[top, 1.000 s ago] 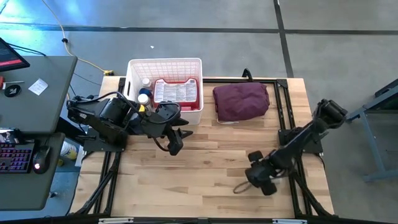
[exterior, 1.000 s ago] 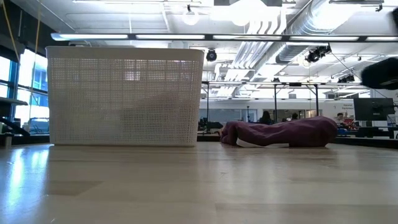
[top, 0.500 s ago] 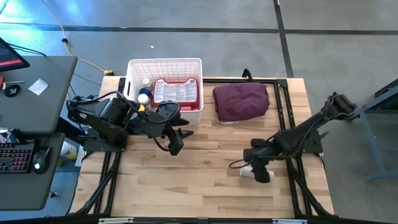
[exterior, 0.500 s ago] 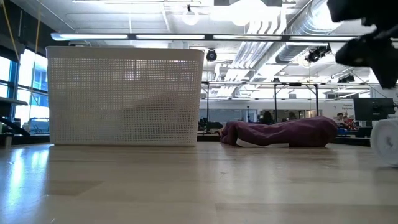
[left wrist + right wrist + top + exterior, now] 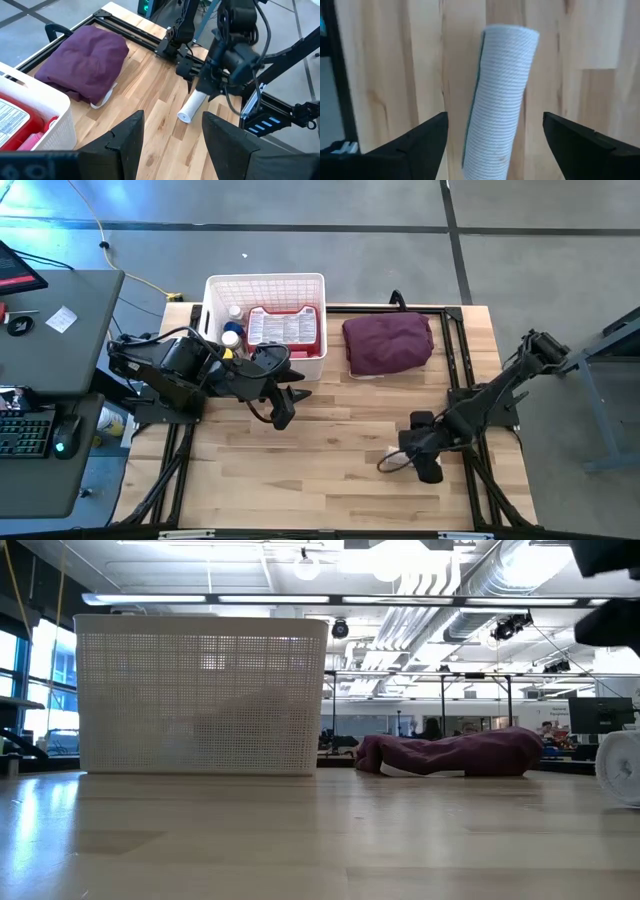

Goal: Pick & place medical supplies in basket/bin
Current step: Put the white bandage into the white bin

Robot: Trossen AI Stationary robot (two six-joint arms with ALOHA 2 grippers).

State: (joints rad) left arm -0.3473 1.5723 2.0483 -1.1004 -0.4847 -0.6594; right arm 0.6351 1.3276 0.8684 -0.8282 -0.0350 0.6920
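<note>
A white ribbed roll [image 5: 501,100] lies on its side on the bare wood, also seen in the left wrist view [image 5: 192,106] and at the low view's right edge [image 5: 620,768]. My right gripper [image 5: 495,150] hangs open over it, one finger on each side, touching nothing; in the high view it [image 5: 418,460] covers most of the roll [image 5: 394,452]. The white lattice basket [image 5: 213,285] stands at the far left, holding a red case [image 5: 283,328] and small bottles [image 5: 232,330]. My left gripper [image 5: 285,412] waits open in front of the basket.
A maroon cloth bundle [image 5: 388,343] lies right of the basket near the far edge, and shows low on the table in the low view [image 5: 450,753]. Bare wood spreads between the two grippers. A desk with keyboard and mouse stands beyond the table's left edge.
My right arm has swung and stretched; its gripper shifted a little toward the far edge, then back, and now sits higher in the low view. The white roll, unseen a second ago, came into the low view's right edge and lies on the table.
</note>
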